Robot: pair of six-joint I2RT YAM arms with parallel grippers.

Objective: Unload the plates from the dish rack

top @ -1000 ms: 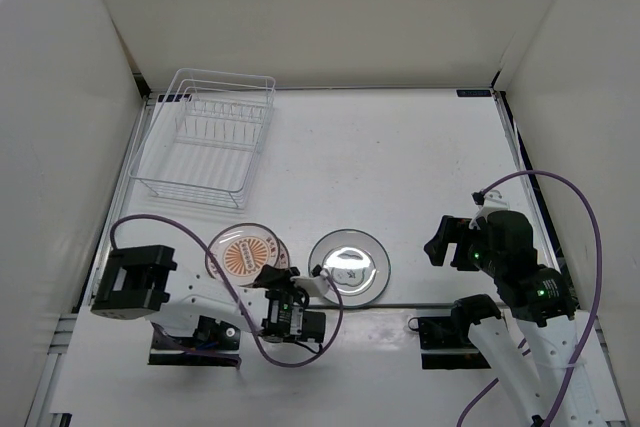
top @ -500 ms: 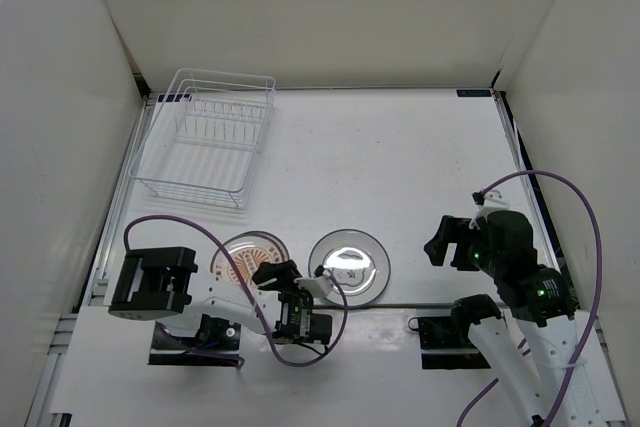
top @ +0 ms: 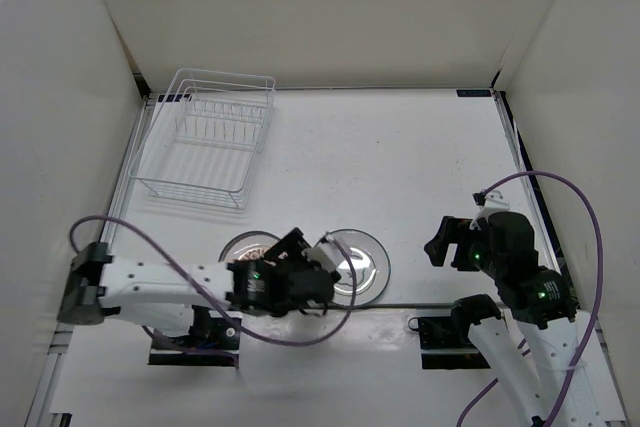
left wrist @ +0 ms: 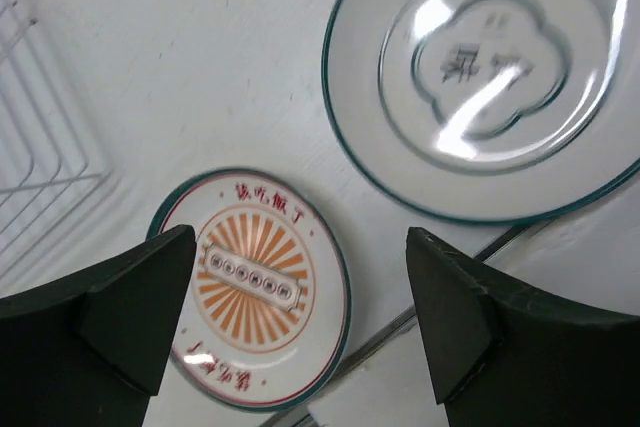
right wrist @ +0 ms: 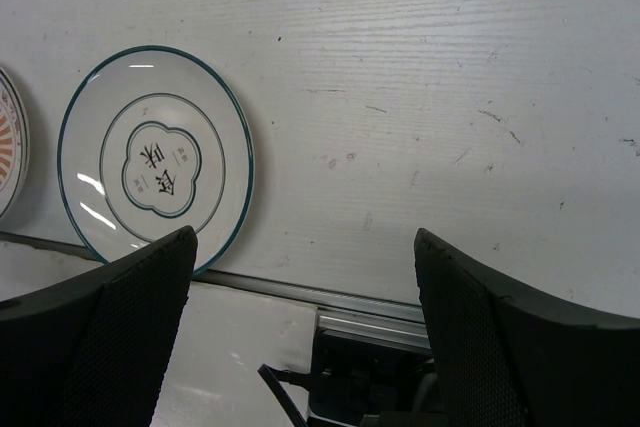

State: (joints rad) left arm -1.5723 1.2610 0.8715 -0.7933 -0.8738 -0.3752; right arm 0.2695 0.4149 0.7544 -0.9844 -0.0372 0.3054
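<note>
The white wire dish rack (top: 205, 137) stands at the back left with no plate showing in it; its wires (left wrist: 40, 167) show at the left of the left wrist view. The sunburst plate (top: 245, 245) (left wrist: 250, 282) lies flat on the table, partly under my left arm. The glossy pale plate (top: 362, 265) (left wrist: 485, 67) (right wrist: 155, 162) lies flat just to its right. My left gripper (top: 305, 259) (left wrist: 298, 247) hangs open above the gap between the two plates and holds nothing. My right gripper (top: 445, 240) (right wrist: 305, 237) is open and empty, to the right of the plates.
A metal rail (right wrist: 330, 292) runs along the table's near edge below the plates. White walls enclose the table on three sides. A purple cable (top: 150, 237) loops over the left arm. An edge of the sunburst plate (right wrist: 8, 147) shows in the right wrist view.
My left gripper has gone from shut to wide open and lifted over the two plates, while the left arm reached to the right. The right arm has not moved.
</note>
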